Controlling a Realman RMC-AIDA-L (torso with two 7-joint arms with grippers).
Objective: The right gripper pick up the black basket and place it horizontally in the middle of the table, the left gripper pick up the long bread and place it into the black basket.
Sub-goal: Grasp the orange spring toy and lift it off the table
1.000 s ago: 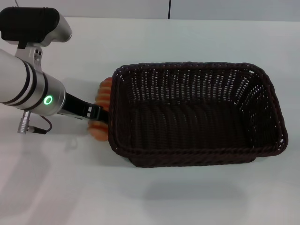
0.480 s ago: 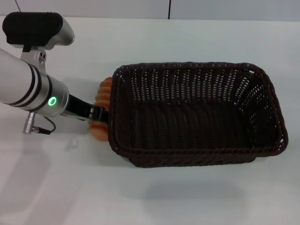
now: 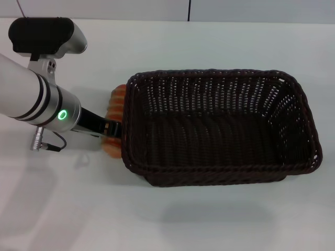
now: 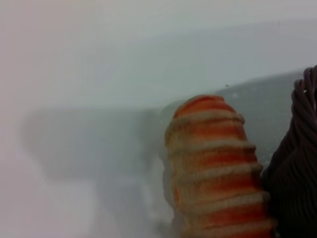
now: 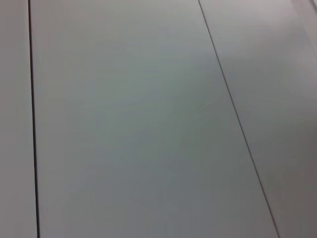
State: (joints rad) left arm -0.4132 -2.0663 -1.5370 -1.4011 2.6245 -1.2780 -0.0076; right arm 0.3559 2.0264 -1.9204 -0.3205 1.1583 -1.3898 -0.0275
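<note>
The black basket (image 3: 220, 168) lies lengthwise near the middle of the white table (image 3: 209, 42), open side up and empty. The long bread (image 3: 115, 102), with orange and cream stripes, lies on the table right against the basket's left end wall. My left gripper (image 3: 111, 128), on the arm with the green ring, reaches in from the left and crosses over the middle of the bread. The left wrist view shows the striped bread (image 4: 213, 168) close up beside the basket's weave (image 4: 297, 163). The right gripper is out of view.
The left arm's silver forearm (image 3: 31, 97) covers the table's left side. The right wrist view shows only plain grey panels with dark seams (image 5: 233, 114). A wall line runs along the table's far edge.
The left arm has shifted a little to the right, toward the basket. The bread and the basket have not moved.
</note>
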